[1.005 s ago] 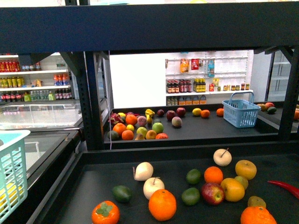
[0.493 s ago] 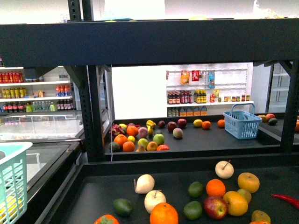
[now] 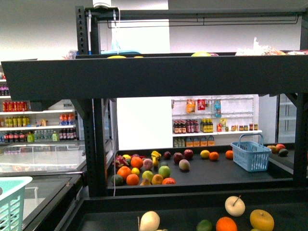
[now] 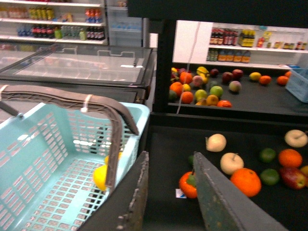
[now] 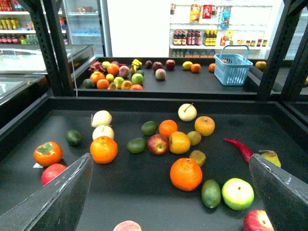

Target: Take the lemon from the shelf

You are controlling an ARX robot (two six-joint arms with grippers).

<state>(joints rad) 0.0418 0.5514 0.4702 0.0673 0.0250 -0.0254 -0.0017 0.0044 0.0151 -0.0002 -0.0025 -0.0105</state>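
The shelf is a black metal rack. Its upper tier's deep front edge crosses the front view. Two yellow tops peek above that edge; too little shows to tell if either is the lemon. No plain-yellow oval fruit shows among the lower tray's fruit. A yellow fruit lies in the teal basket. My left gripper is open and empty over the tray's edge beside the basket. My right gripper is open and empty above the tray. Neither shows in the front view.
The lower tray holds oranges, a persimmon, yellow-orange fruits, limes, a green apple and a red chili. A far rack carries more fruit and a blue basket. Glass freezers stand on the left.
The front view has risen: the upper tier's edge has dropped in the picture, the rack's top frame has come into view, and most lower-tray fruit has slid out at the bottom.
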